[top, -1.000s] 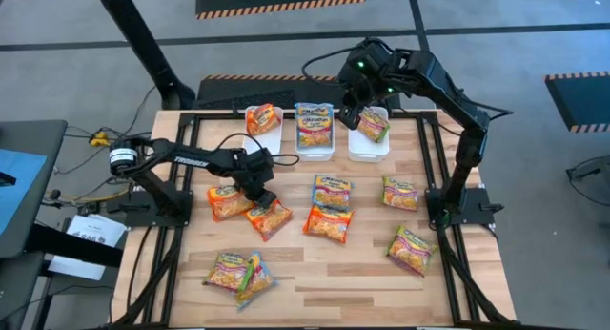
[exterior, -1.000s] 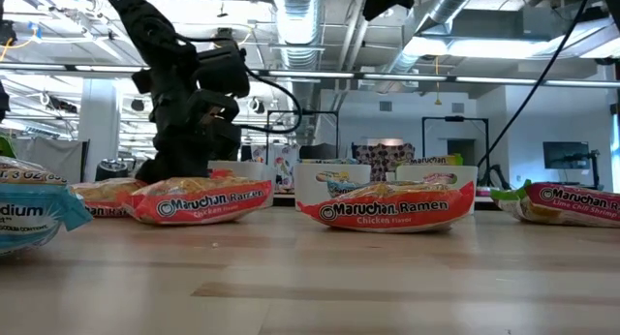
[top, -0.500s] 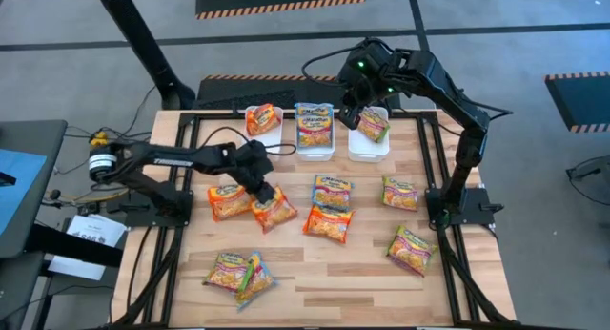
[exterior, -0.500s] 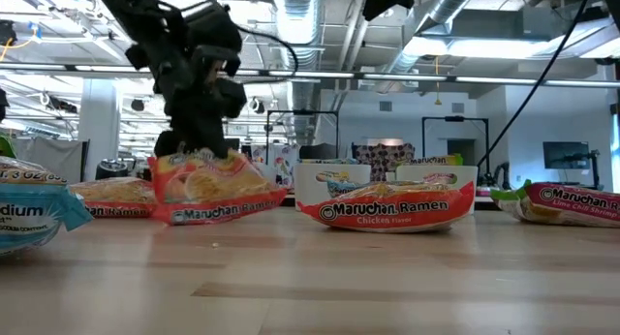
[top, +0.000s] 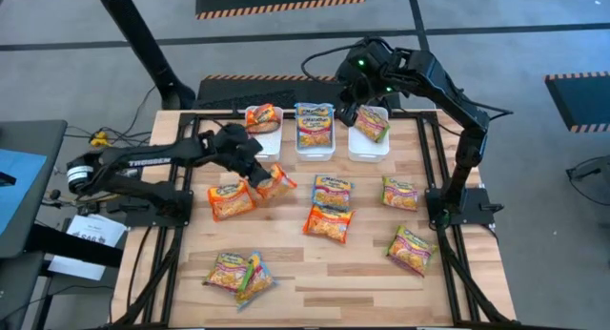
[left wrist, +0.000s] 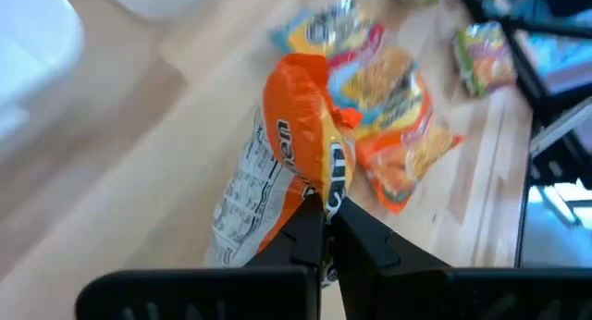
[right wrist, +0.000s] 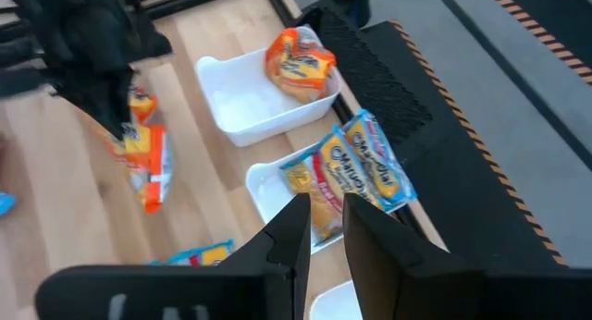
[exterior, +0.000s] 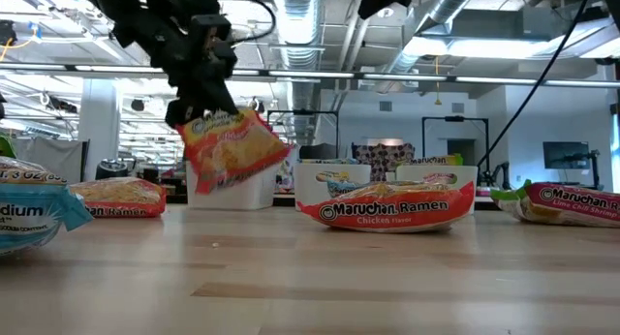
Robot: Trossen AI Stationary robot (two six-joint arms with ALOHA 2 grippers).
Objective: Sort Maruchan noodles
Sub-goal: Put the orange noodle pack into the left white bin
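My left gripper (top: 255,172) is shut on an orange Maruchan packet (top: 275,182), which it holds above the table, near the left white bin (top: 271,139). That bin holds another orange packet (top: 262,117). The middle bin (top: 315,151) holds a blue packet (top: 314,126), and the right bin (top: 368,151) a green-pink one (top: 373,127). My right gripper (right wrist: 322,209) hovers high over the bins, open, with nothing between its fingers. Several more packets lie flat on the wood, among them an orange one (top: 229,199). My left gripper pinches the orange packet by one edge (left wrist: 329,189) between its two shut fingers (left wrist: 310,229). The fingers slant downward from the table's left side. The packet (exterior: 232,148) hangs tilted below them, lifted clear of the table.
Loose packets lie mid-table (top: 332,190) (top: 327,223), at the right (top: 400,192) (top: 410,249) and near the front left (top: 229,270) (top: 255,278). Black frame rails (top: 431,158) run along the table's sides. Bare wood (top: 315,273) shows along the near edge.
My left gripper has risen and gone toward the far edge and the left bin. The orange packet first tipped up off the wood and now hangs clear of the table.
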